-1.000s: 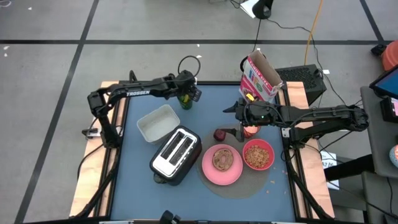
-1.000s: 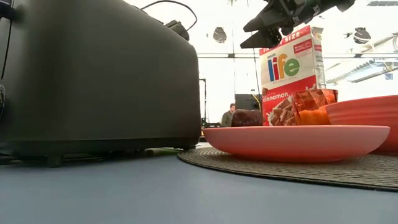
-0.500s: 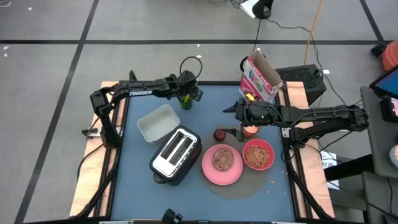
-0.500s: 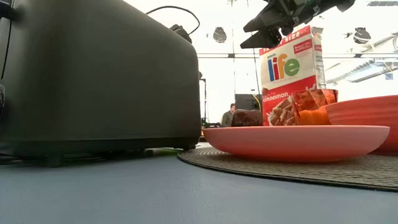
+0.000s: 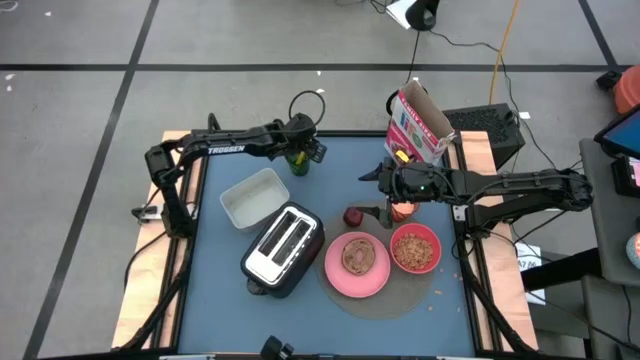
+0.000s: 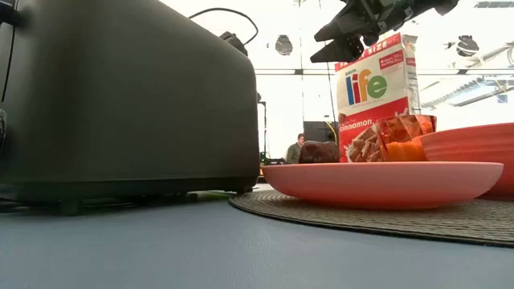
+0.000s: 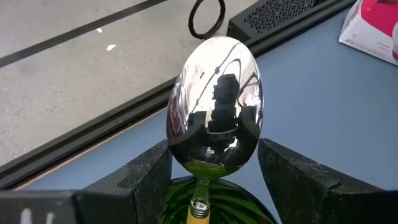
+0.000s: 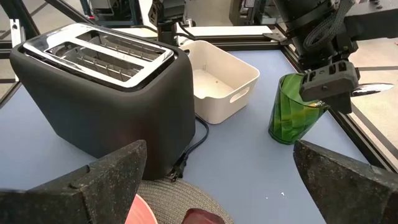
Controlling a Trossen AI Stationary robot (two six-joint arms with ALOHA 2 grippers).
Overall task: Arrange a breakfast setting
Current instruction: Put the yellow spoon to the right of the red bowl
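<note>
Spoon: the yellow-handled spoon (image 7: 214, 112) stands upright in a green cup (image 8: 292, 109) near the far edge of the worktop (image 5: 330, 165), left of middle; the shiny bowl end is up, the handle goes down into the cup.
Handling (my judgement): light and stiff, but the polished metal is slippery. Better to take the neck or the handle, not the rounded bowl. The green cup is prob. light also and can tip if the spoon is pulled sideways, so lift straight up.
Left fingers: left gripper (image 7: 214, 171) is at the cup; its fingers (image 7: 146, 180) are about half open, one on each side of the spoon neck. I cannot tell if they already press the spoon or only the cup rim.
Right fingers: right gripper (image 8: 214, 168) hangs above the worktop near the right edge, over the small orange cup (image 5: 402, 209); its fingers are wide apart and hold nothing.
Rest of setting: pink plate (image 5: 357, 264) w/ round bread (image 5: 358, 256) on a mat near the front edge; red bowl (image 5: 415, 248) just beside it on the right; dark red fruit (image 5: 353, 215) just behind the plate.
Not task: toaster (image 5: 284, 247) and white container (image 5: 254, 196), left of the plate.
</note>
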